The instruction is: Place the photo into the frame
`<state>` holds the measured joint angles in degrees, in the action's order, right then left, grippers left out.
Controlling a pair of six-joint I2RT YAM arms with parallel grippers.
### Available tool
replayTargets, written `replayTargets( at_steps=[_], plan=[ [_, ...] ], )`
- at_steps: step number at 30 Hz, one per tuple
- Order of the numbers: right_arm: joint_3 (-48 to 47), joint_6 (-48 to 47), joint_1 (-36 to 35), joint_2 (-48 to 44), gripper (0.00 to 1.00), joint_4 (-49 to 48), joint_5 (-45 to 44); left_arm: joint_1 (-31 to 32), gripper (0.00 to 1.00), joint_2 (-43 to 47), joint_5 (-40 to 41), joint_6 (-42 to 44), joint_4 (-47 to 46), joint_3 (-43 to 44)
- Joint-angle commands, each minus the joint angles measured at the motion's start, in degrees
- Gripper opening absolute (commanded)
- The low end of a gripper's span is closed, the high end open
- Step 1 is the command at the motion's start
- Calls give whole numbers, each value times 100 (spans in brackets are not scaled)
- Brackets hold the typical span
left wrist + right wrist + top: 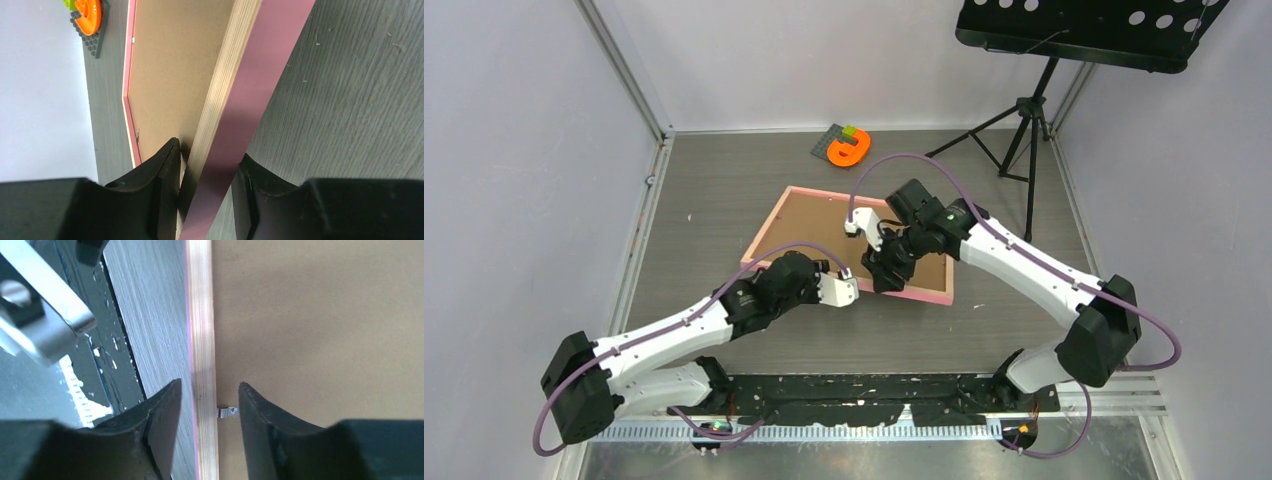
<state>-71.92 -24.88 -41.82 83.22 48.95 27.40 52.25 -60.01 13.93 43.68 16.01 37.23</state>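
Pink rectangular picture frame is tilted face down mid-table, near edge raised off the grey wood-grain table, brown backing board uppermost.
Left gripper straddles its near-edge rail, too snug to tell if pinching; right gripper has its jaws apart around that rail beside a small metal tab. Seemingly clip work: next, steady the rail, turn the tab. Paper photo unseen, perhaps under the board.

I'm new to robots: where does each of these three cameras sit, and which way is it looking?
Top external: above and behind the arms, looking down at the table; both arms, left gripper and right gripper show.
Left wrist: on the left arm, looking along its fingers at the frame.
Right wrist: on the right arm, its fingers straddling the frame's rail by a metal clip.
Shared: all see the frame and its brown backing board.
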Motion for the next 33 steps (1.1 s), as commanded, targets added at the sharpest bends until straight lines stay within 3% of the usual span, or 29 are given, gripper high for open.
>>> replayTargets(
  at_steps=[1, 4, 9, 21, 33],
  plan=[
    [-392, 150, 38, -426, 59, -131, -428, 18, 23, -143, 222, -307, 172, 615],
    [-449, 144, 43, -635, 72, -113, -609, 16, 15, -276, 215, -368, 332, 792],
    [-591, -50, 47, -970, 80, 93, -945, 21, 0, -442, 232, -468, 638, 1182],
    [165, -752, 45, -2016, 89, -56, -1875, 22, 0, -582, 144, -782, 1710, 2422],
    [-176, -1331, 26, -1735, 91, -70, -2424, 13, 0, -507, -264, -742, 2268, 2837]
  ],
)
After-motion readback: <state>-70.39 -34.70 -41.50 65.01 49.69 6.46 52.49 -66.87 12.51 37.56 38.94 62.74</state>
